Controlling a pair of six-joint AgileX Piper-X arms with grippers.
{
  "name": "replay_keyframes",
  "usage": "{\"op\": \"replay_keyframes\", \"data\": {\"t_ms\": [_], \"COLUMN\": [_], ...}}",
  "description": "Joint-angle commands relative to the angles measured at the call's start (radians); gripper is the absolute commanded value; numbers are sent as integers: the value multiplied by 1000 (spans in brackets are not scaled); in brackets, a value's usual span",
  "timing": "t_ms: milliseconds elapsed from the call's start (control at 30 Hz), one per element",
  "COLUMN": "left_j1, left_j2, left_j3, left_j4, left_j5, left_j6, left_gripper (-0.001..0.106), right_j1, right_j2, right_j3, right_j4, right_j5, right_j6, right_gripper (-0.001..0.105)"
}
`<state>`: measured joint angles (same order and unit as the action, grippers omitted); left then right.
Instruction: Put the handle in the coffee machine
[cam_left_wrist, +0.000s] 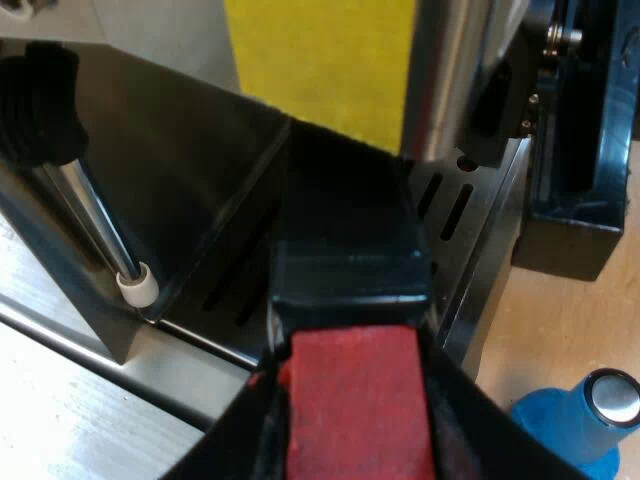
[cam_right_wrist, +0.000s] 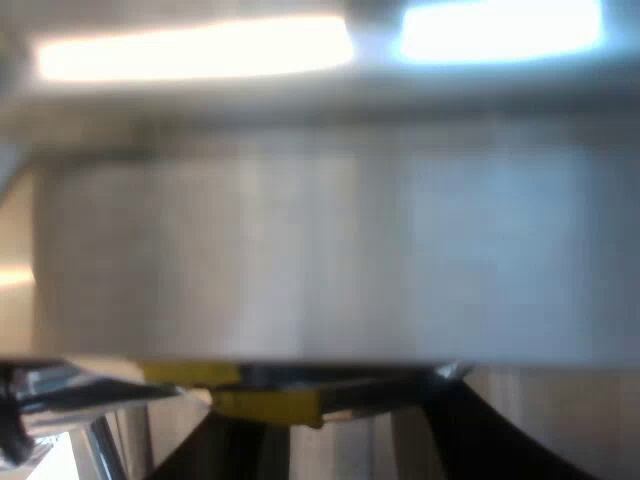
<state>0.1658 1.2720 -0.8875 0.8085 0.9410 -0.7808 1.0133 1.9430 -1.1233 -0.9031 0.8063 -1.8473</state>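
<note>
Left gripper (cam_left_wrist: 352, 400) clamped on the red end of the handle (cam_left_wrist: 345, 245). Handle's long axis runs straight ahead from the fingers, over the drip tray (cam_left_wrist: 455, 205), toward the espresso machine (cam_left_wrist: 450, 90) front. 1 blue tamper (cam_left_wrist: 590, 420) nearby.

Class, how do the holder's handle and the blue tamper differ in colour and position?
The handle is dark, ending in red; the tamper is blue with a silver top. The handle is held in the left gripper over the slotted tray; the tamper stands on the wooden table.
</note>
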Motion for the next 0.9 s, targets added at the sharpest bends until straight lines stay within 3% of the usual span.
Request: {"op": "replay_keyframes", "data": {"t_ms": [33,167,200,233,367,467,900], "left_j1": [3,3,3,3,3,3,13], "left_j2": [-33,-33,-33,-33,-33,-33,-79], "left_j3": [-20,-20,-20,-20,-20,-20,-36], "left_j4": [-2,-3,-3,5,8,29,111], "left_j5": [118,116,115,100,59,30,14], "left_j6": [0,0,0,-5,-7,-7,1], "left_gripper": [0,0,0,32,65,65,60], "right_j1": [-9,-9,-9,-9,-9,-9,-9], "right_j2": [-22,-22,-22,-22,-22,-22,-22], "right_j3": [-15,-15,-17,-20,-29,-34,-42], "right_j4": [-100,-123,-143,-146,-153,-166,-200], "right_j5": [5,20,68,75,74,74,74], "right_j6": [-12,-12,-12,-12,-12,-12,-12], "right_gripper": [30,30,30,30,30,30,30]}}
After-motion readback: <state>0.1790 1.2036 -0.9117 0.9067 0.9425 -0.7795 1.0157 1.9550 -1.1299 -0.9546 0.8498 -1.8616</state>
